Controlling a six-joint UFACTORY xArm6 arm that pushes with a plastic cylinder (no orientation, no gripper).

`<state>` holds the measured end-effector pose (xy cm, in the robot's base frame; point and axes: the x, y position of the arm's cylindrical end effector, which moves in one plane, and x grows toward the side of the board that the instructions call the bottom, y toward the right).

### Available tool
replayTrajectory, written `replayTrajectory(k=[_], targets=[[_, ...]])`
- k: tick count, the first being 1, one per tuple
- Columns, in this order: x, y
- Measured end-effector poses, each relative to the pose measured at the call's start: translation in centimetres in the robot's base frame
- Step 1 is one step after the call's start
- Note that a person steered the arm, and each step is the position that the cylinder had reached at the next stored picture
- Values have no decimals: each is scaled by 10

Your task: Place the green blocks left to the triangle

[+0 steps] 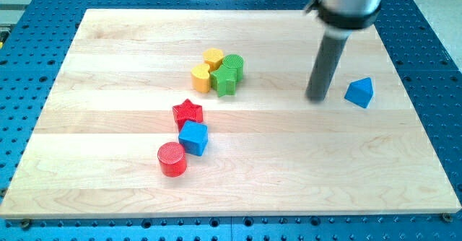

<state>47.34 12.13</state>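
Observation:
A blue triangle block [359,91] lies at the view's right on the wooden board [108,89]. Two green blocks sit together near the board's upper middle: a green star [224,81] and a green round block [234,65] just above and to the right of it. My tip [317,97] stands just left of the blue triangle, a small gap apart, and far to the right of the green blocks.
Two yellow blocks touch the green ones on their left: one [213,57] above, one [201,77] below. A red star [188,112], a blue cube [193,137] and a red cylinder [172,159] form a group at the lower middle left.

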Motion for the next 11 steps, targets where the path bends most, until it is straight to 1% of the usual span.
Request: replayTrajectory(k=[1,2,3,4,5,6,7,8,9,10,11], targets=[[30,49],[9,110],[-9,110],[-12,51],[-13,43],[-13,-62],[-24,-152],[-67,-158],[-84,-112],[-89,-56],[-127,-72]])
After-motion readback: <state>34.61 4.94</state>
